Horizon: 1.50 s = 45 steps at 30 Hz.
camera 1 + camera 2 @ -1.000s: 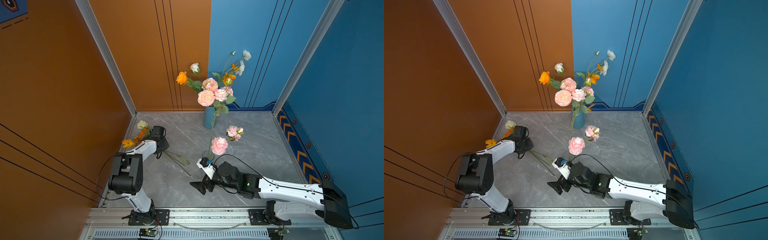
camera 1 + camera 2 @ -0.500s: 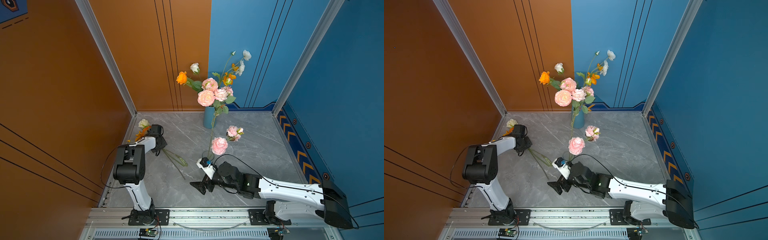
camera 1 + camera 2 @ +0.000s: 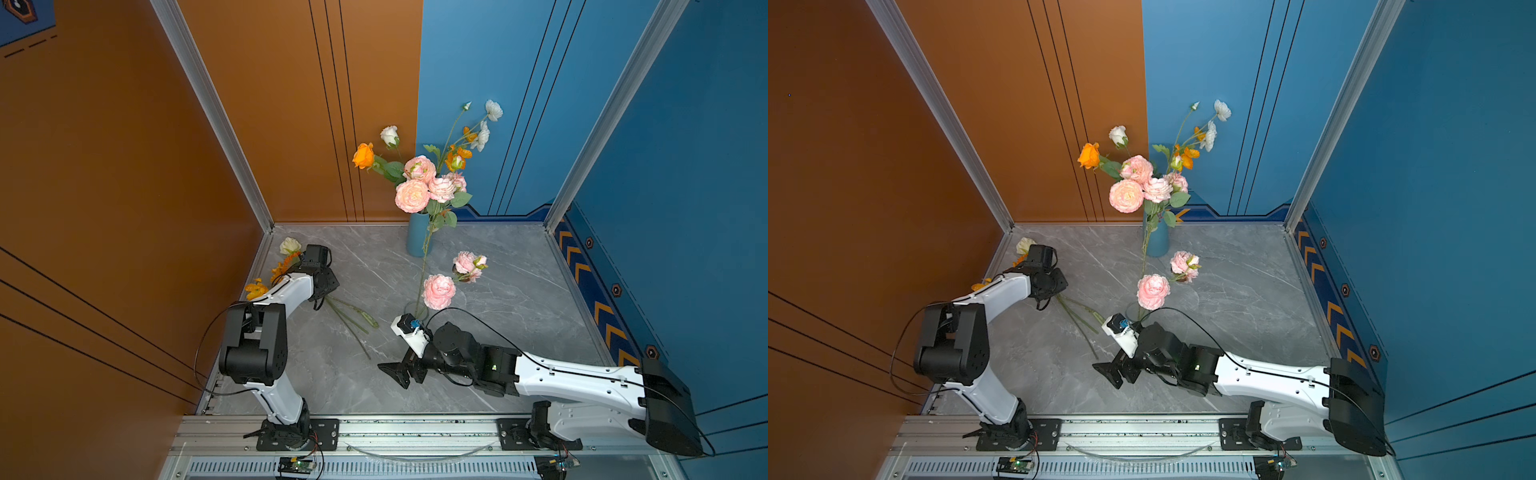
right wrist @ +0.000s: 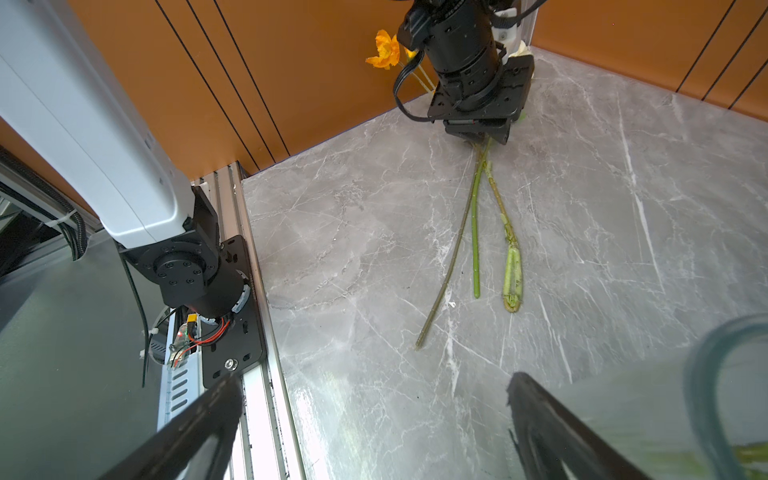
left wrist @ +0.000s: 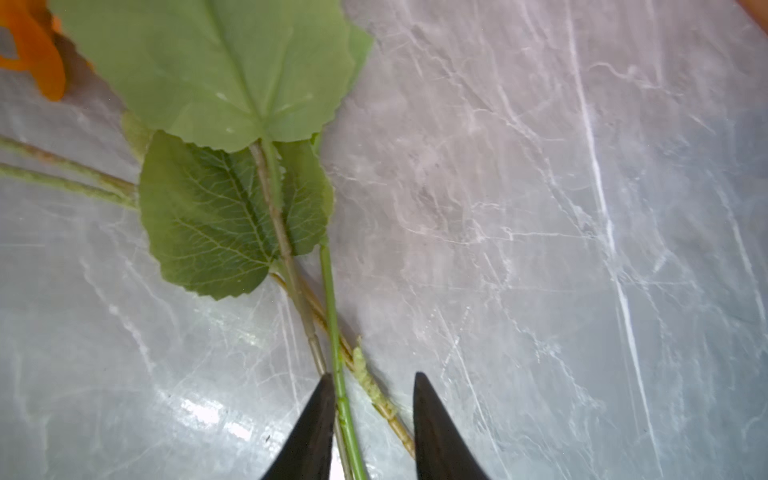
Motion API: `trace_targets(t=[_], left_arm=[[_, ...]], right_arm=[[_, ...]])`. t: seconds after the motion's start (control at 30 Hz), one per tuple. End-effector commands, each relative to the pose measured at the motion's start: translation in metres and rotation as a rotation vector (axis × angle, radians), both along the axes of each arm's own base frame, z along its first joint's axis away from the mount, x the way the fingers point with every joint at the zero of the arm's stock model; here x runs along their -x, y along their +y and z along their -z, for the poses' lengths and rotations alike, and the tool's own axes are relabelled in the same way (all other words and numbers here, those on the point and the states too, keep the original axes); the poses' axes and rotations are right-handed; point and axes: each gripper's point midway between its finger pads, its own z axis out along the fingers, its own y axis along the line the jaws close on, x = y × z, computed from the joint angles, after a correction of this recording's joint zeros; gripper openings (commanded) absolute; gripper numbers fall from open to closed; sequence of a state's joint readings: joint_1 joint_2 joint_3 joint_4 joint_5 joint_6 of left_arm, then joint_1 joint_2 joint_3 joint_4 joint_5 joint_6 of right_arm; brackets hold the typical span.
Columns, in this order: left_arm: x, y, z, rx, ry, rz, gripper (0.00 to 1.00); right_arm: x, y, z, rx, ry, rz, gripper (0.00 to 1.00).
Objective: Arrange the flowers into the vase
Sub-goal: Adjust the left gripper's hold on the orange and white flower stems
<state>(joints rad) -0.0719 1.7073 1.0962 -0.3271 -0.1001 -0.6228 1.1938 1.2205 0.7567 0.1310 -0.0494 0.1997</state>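
Observation:
A blue vase (image 3: 417, 235) (image 3: 1156, 241) at the back wall holds several flowers (image 3: 415, 183) with pink, orange and white blooms. More flowers lie by the left wall, a cream bloom (image 3: 289, 245) and orange blooms (image 3: 255, 289) among them. Their stems (image 3: 349, 320) (image 5: 332, 299) (image 4: 476, 232) run across the floor. My left gripper (image 3: 327, 296) (image 5: 374, 386) (image 4: 478, 139) points down on these stems, open, with three stems between its fingers. My right gripper (image 3: 397, 372) (image 3: 1113, 374) (image 4: 374, 386) hovers wide open near the front, holding nothing.
A clear glass (image 3: 415, 309) (image 4: 706, 395) beside my right wrist holds a pink flower (image 3: 439, 291); another pink bloom (image 3: 467, 266) sits just behind. The orange wall (image 3: 166, 208) runs close along the left arm. A metal rail (image 3: 415, 428) borders the front.
My left arm's elbow has shifted while its gripper stayed on the stems by the left wall; the stems turned a little on the floor. The right arm has not moved.

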Motion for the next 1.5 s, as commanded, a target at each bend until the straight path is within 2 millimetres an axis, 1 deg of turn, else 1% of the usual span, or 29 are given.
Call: trace_targets(t=[0.0, 0.13, 0.27, 0.4, 0.67, 0.73, 0.93, 1.0, 1.13, 1.2, 1.4, 1.47], left_arm=[[-0.003, 0.009, 0.000, -0.016, 0.020, -0.013, 0.29], [-0.017, 0.015, 0.005, -0.021, 0.027, -0.017, 0.26], [-0.025, 0.017, 0.018, -0.019, 0.053, -0.021, 0.26], [-0.025, 0.019, 0.032, -0.024, 0.083, -0.027, 0.25], [-0.020, 0.028, 0.050, -0.037, 0.122, -0.043, 0.25], [-0.017, 0.029, 0.049, -0.029, 0.120, -0.046, 0.25], [-0.018, 0.027, 0.021, -0.046, 0.031, -0.010, 0.25], [-0.017, 0.030, 0.013, -0.062, 0.012, -0.006, 0.26], [-0.011, 0.038, 0.006, -0.101, 0.001, -0.028, 0.25], [-0.009, 0.041, 0.007, -0.113, 0.007, -0.032, 0.25], [-0.005, 0.046, 0.026, -0.081, 0.057, -0.054, 0.25], [-0.006, 0.048, 0.029, -0.081, 0.064, -0.056, 0.25]], right_arm=[[0.002, 0.004, -0.006, 0.002, -0.003, -0.005, 1.00], [0.001, 0.004, -0.007, 0.007, -0.006, 0.001, 1.00], [0.002, 0.002, -0.007, 0.016, -0.011, 0.006, 1.00], [0.001, 0.001, -0.009, 0.020, -0.016, 0.012, 1.00], [0.000, 0.004, -0.006, 0.034, -0.009, 0.012, 1.00], [0.000, 0.005, -0.005, 0.036, -0.006, 0.010, 1.00], [0.000, 0.011, -0.005, 0.035, -0.003, 0.004, 1.00], [0.001, 0.013, -0.004, 0.039, 0.002, -0.004, 1.00], [0.002, 0.015, -0.004, 0.040, 0.001, -0.011, 1.00], [0.002, 0.015, -0.004, 0.040, 0.001, -0.012, 1.00], [0.003, 0.014, -0.003, 0.046, 0.001, -0.011, 1.00], [0.003, 0.013, -0.003, 0.048, 0.002, -0.007, 1.00]])
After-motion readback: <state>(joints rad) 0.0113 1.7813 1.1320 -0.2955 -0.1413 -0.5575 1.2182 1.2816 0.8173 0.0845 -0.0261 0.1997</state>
